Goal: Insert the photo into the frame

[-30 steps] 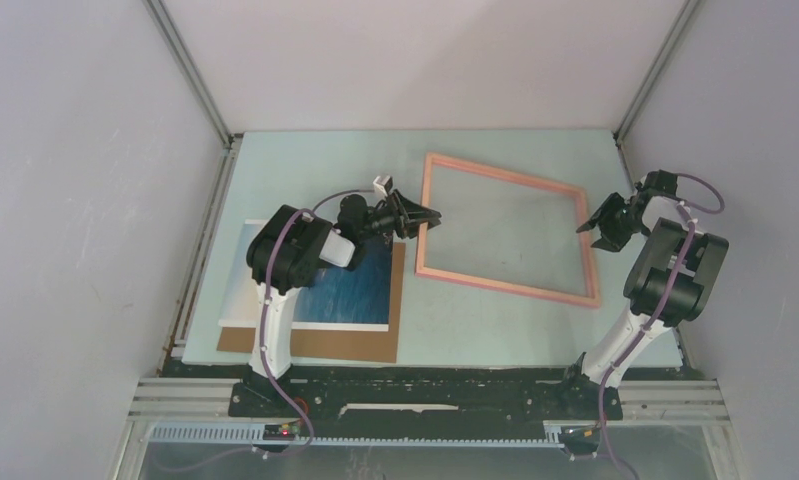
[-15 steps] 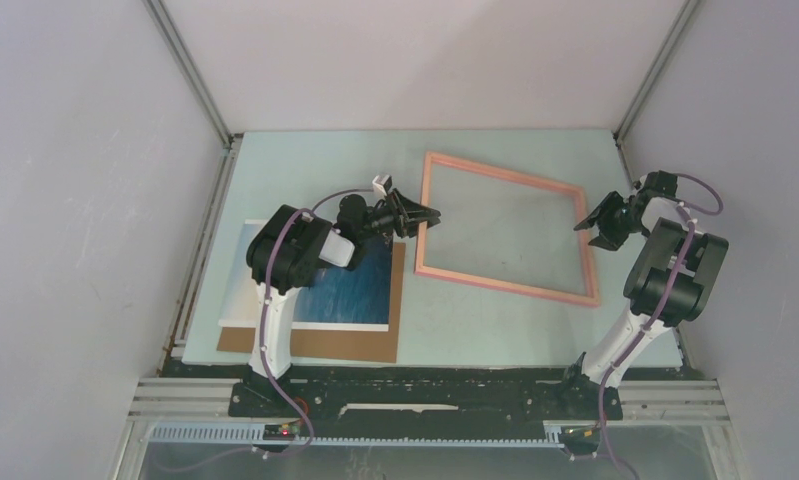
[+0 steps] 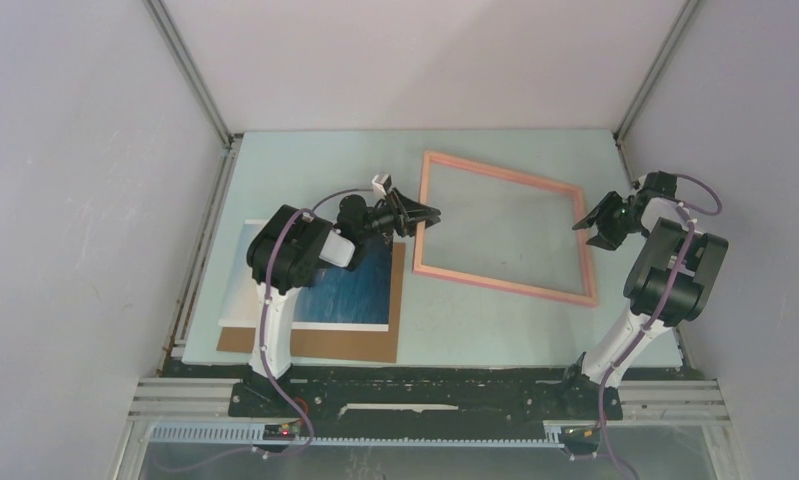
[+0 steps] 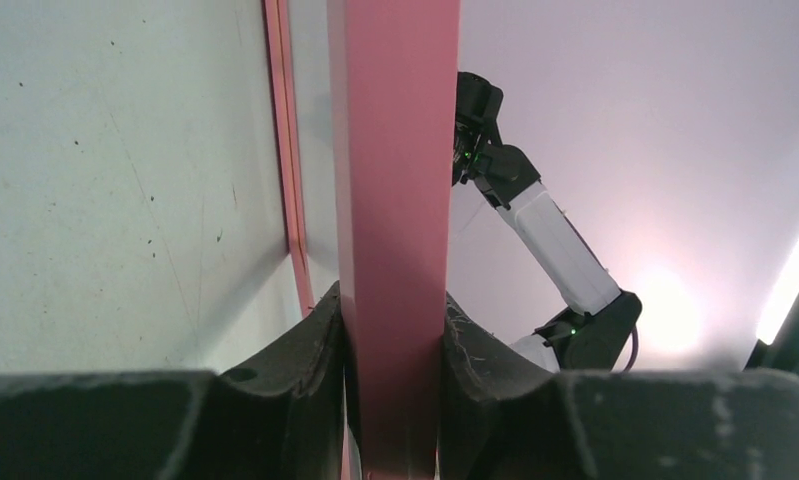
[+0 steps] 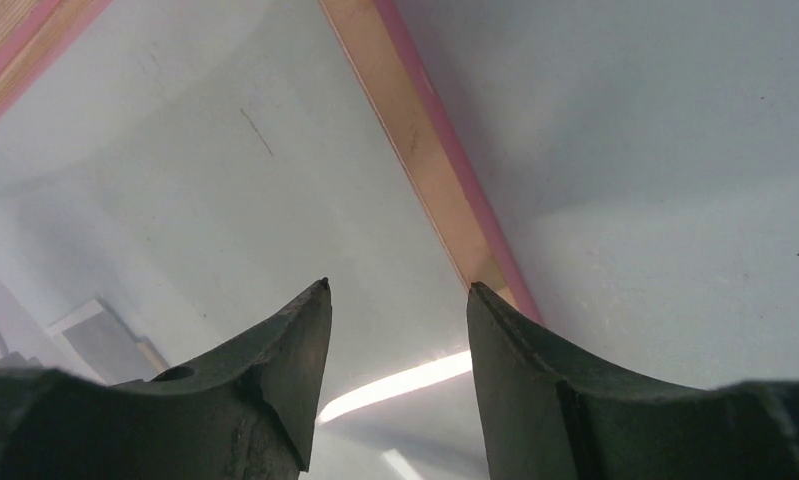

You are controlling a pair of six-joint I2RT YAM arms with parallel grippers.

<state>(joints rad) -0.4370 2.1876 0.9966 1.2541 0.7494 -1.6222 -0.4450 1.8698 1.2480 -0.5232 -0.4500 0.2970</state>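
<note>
Top view. The thin salmon-pink rectangular picture frame (image 3: 505,172) is held skewed over the right half of the pale blue-green table (image 3: 305,170), its left side raised. Its narrow rails are straight and flat-faced, and its middle is see-through, so that the table shows through it. The rectangular paper photo (image 3: 360,295), with deep blue sea, pale sky and a white border, lies flat at the near left, close beside the frame. It is partly hidden by the left arm. It rests on a plain brown cardboard sheet (image 3: 325,347), matte, whose edges stick out at the near and right sides of the print.

The left gripper (image 3: 422,216) reaches to the frame's left rail. In the left wrist view its dark, curved jaws are closed on that rail, one on each face of the smooth pink strip (image 4: 395,200).

The right gripper (image 3: 593,222) sits at the frame's right rail, near the far corner. In the right wrist view its jaws stand apart and grip nothing (image 5: 395,290). The rail, pink with a pale wood-coloured face, runs down to the right-hand fingertip. Whether it touches cannot be told.
</note>
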